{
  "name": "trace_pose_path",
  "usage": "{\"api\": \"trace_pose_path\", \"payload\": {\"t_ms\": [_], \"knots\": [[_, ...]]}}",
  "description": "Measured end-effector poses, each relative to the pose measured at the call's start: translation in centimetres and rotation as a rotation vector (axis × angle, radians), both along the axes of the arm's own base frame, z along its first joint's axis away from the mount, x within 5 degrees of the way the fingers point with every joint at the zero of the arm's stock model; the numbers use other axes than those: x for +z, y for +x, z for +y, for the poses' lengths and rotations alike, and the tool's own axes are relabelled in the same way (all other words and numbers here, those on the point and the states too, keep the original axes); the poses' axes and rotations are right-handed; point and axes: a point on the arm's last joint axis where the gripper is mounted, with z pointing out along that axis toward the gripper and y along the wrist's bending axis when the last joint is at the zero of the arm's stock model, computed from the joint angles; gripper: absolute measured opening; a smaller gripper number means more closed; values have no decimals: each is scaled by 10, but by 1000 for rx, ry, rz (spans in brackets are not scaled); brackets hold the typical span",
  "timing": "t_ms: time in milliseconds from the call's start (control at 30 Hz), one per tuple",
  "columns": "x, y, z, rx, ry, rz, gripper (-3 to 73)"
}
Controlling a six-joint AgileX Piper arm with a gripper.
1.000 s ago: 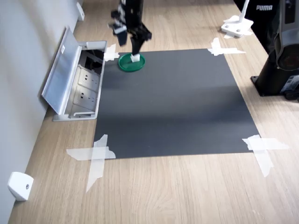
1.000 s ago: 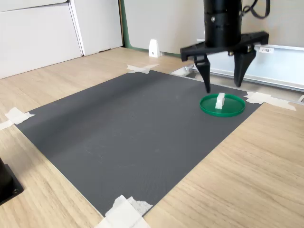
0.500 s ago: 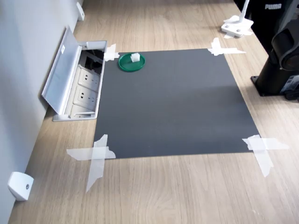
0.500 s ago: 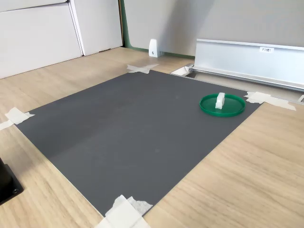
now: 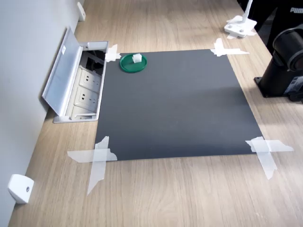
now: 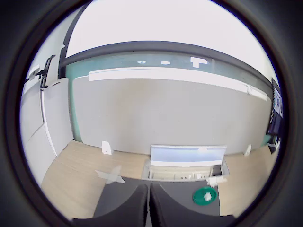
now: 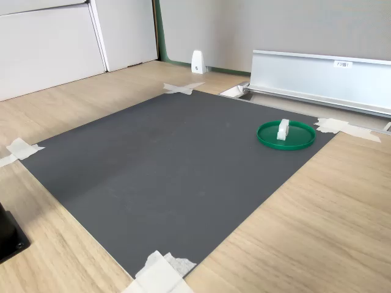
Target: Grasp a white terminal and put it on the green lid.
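The green lid (image 5: 128, 65) lies on the far left corner of the black mat in the first exterior view, and at the second exterior view's right (image 7: 299, 141). The white terminal (image 5: 137, 58) rests on the lid, free of any grip, and stands upright in the second exterior view (image 7: 283, 129). My gripper (image 6: 149, 187) shows only in the wrist view, high up and far back from the lid (image 6: 200, 199), with its two dark fingers pressed together and nothing between them. The terminal (image 6: 207, 195) shows there as a small white speck on the lid.
An open floor socket box with a raised metal flap (image 5: 64, 78) sits just beyond the mat's edge, close to the lid. The black mat (image 5: 175, 104) is taped at its corners. My arm's black base (image 5: 284, 66), a white stand (image 5: 240, 26) and a white wedge (image 5: 20, 188) surround it.
A second ago my open gripper hung over the lid and the terminal. It has since drawn away out of both exterior views, leaving the terminal on the lid.
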Motion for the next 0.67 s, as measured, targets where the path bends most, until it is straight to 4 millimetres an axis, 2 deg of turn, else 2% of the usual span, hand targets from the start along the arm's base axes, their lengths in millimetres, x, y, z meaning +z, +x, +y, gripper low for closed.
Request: {"api": "trace_pose_path", "payload": {"t_ms": [133, 267, 433, 667], "knots": [[-39, -26, -4, -28, -5, 7, -7], [-66, -46, -7, -74, 0, 13, -7], [-86, -62, -10, -147, 0, -20, -7], [-104, -70, -10, -162, 0, -53, -7]]}}
